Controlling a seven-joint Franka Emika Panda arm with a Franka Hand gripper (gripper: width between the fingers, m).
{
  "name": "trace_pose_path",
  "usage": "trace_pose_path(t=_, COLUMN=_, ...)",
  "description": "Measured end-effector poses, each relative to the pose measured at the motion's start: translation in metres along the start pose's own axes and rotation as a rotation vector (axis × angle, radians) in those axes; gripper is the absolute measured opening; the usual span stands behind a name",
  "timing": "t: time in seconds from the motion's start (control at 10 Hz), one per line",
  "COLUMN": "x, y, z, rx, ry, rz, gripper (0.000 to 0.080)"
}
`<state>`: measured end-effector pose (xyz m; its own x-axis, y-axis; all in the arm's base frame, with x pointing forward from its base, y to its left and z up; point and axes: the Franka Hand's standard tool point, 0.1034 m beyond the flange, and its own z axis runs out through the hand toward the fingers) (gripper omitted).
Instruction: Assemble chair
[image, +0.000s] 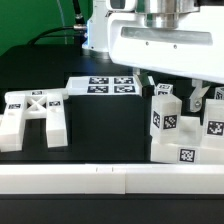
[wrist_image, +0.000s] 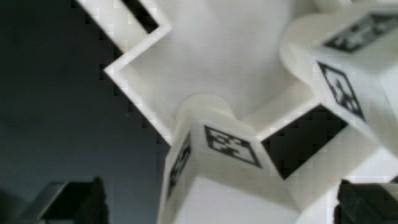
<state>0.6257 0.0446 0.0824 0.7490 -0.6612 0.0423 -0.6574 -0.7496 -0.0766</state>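
The gripper (image: 173, 90) hung directly above a group of chair parts (image: 185, 135) at the exterior view's right end of the black worktop (image: 100, 135), close to its front edge. Its jaws were spread wide and held nothing. In the wrist view, one dark finger (wrist_image: 71, 200) had a clear dark gap between it and the nearest white piece. The other finger was hard to make out there.

The group was made of several chunky white pieces standing tightly together, each with small black-and-white tags facing the exterior camera. One thick square leg (image: 162, 112) stood upright on the side of the group toward the exterior view's left, and its top reached up between the gripper's fingers. I could not tell exactly how the pieces behind it were joined. The wrist view showed the same group from very close: a tagged block end (wrist_image: 228, 150) in the middle and a second tagged piece (wrist_image: 347, 75) beside it, both a little blurred.

The X-braced frame (image: 35, 112) lay flat near the front edge toward the exterior view's left end of the worktop, well apart from the group and from the gripper.

The marker board (image: 103, 85) lay flat well in front of the back edge, about in the middle. A long white rail (image: 100, 178) ran along the front edge. The big glossy robot body (image: 165, 45) filled the space above the group.
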Motion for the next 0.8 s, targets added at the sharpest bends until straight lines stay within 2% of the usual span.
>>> trace_pose_path(t=0.5, x=0.0005, y=0.0003, z=-0.0001, rx=-0.003, ry=0.002, rz=-0.402, gripper=0.0649)
trace_pose_path(t=0.8, x=0.0001, y=0.0007, z=0.0007, rx=-0.021, ry=0.006, rz=-0.597, gripper=0.0649)
